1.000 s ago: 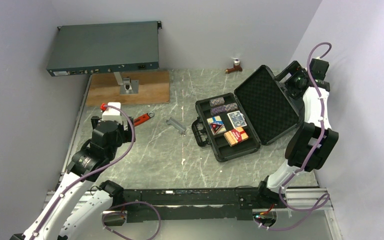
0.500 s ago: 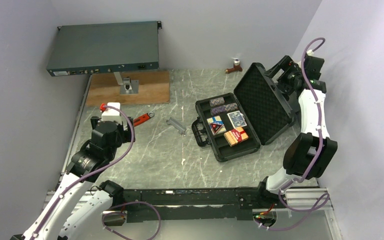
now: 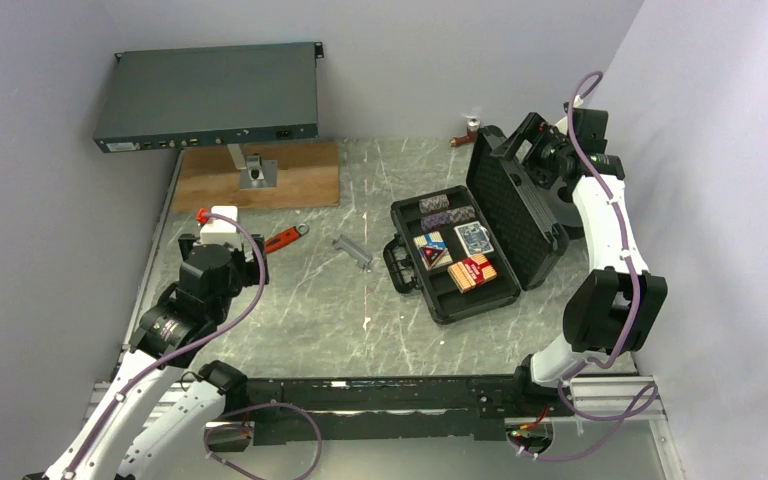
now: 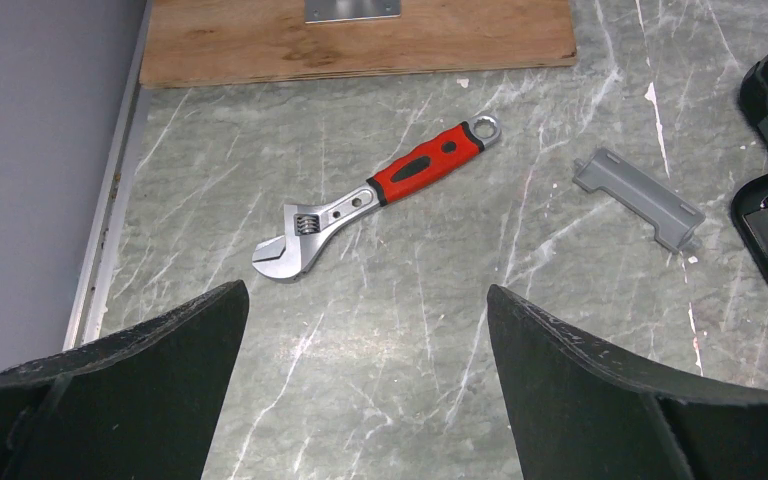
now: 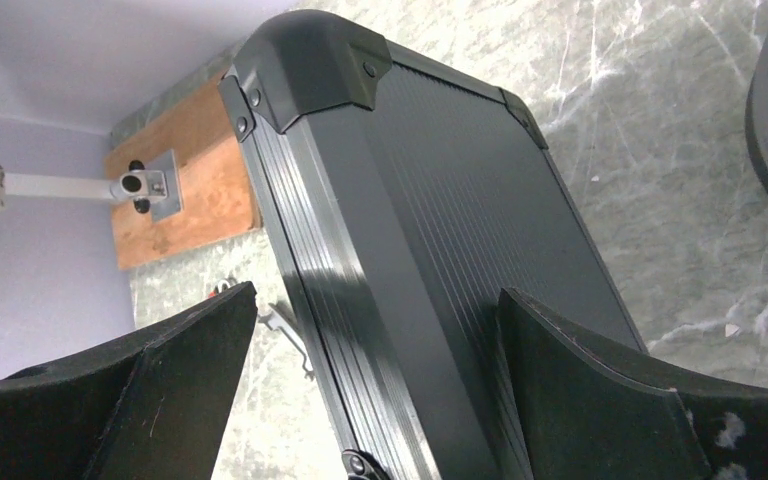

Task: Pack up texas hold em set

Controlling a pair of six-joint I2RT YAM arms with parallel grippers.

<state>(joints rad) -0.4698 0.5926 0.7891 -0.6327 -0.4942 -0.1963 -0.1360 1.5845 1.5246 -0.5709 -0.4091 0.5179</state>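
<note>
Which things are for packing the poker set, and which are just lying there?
For the job: black case, its lid, card boxes, grey chip stacks.
Just lying about: red-handled wrench, grey plastic bracket, wooden board, dark metal box.

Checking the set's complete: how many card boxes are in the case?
3, all in the case: blue-yellow box at left, blue box right of it by the lid, red-orange box in front of those. None looks hidden.
</note>
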